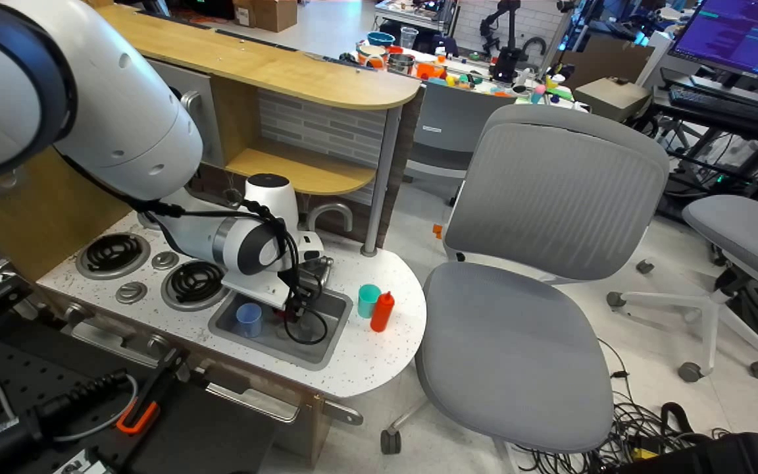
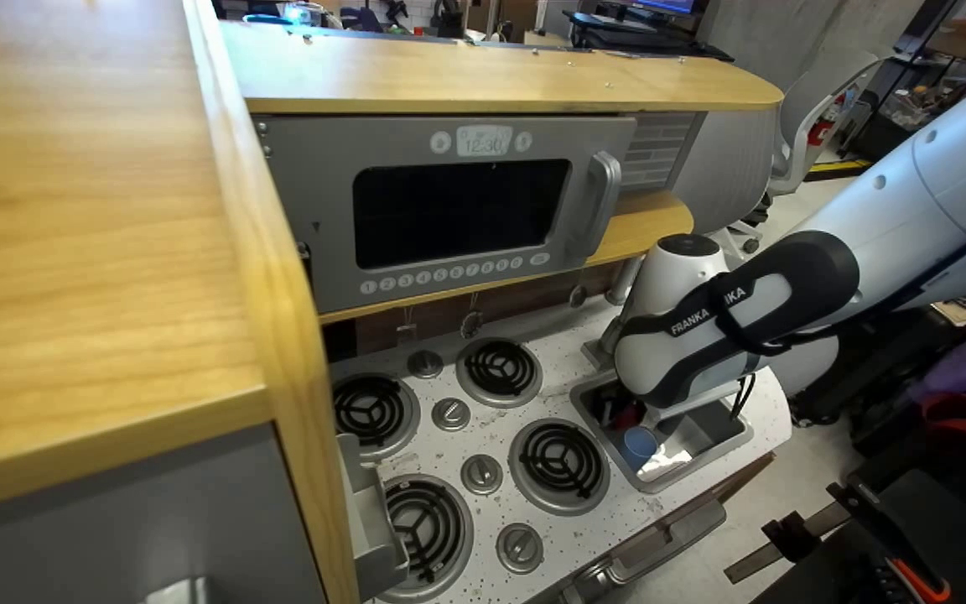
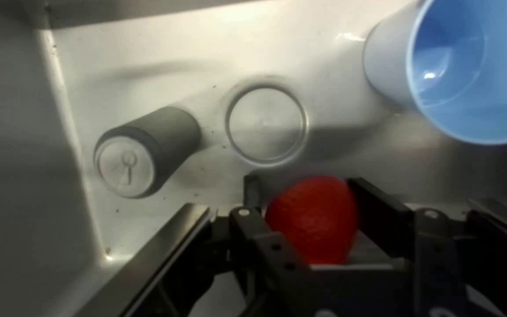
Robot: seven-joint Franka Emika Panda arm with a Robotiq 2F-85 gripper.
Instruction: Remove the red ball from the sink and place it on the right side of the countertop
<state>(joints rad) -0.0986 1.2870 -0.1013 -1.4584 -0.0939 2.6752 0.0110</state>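
Observation:
The red ball (image 3: 319, 220) lies low in the sink (image 3: 7, 132) in the wrist view, between the fingers of my gripper (image 3: 305, 187). One finger borders it on the right. A thin bright sliver shows beside the left finger, and I cannot tell whether both fingers press on it. Its lower side is hidden by the gripper. In an exterior view a dark red part of the ball (image 2: 630, 417) shows beside the arm. In both exterior views my gripper reaches down into the sink (image 1: 313, 362), mostly hidden by arm and cables. The white countertop (image 1: 379, 359) surrounds the sink.
A blue cup (image 3: 460, 70) and a grey can (image 3: 148, 149) stand in the sink beside a round drain (image 3: 266, 125). A teal cup (image 1: 368, 299) and a red bottle (image 1: 382, 313) stand on the rounded end. The faucet (image 1: 331, 209) and wooden shelf (image 1: 306, 170) are behind.

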